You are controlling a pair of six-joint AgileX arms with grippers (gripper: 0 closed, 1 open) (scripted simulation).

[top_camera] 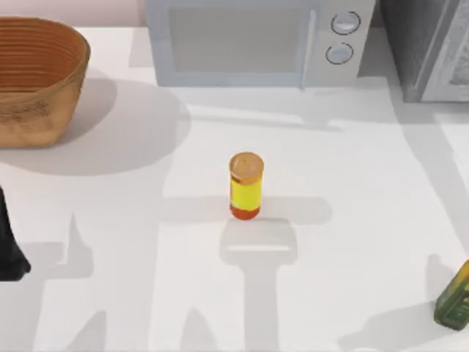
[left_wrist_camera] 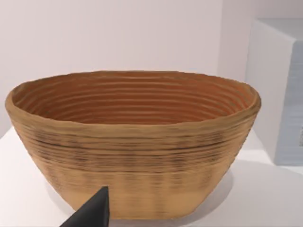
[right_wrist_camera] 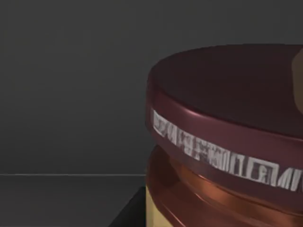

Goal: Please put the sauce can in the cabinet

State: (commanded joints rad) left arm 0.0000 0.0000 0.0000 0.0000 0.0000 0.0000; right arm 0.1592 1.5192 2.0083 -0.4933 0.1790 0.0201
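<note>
Looks nearly done: the sauce can (right_wrist_camera: pixel 227 142) sits close up against a dark grey interior, so I'd guess it's already inside the cabinet (top_camera: pixel 429 48) at the far right of the counter (top_camera: pixel 352 242). Can't tell either pincer's state; release and retreat probably remain

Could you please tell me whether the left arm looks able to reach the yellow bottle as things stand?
Probably yes. The yellow bottle stands alone on bare table, and nothing lies between it and the left arm at the table's left edge; the basket sits farther back.
</note>
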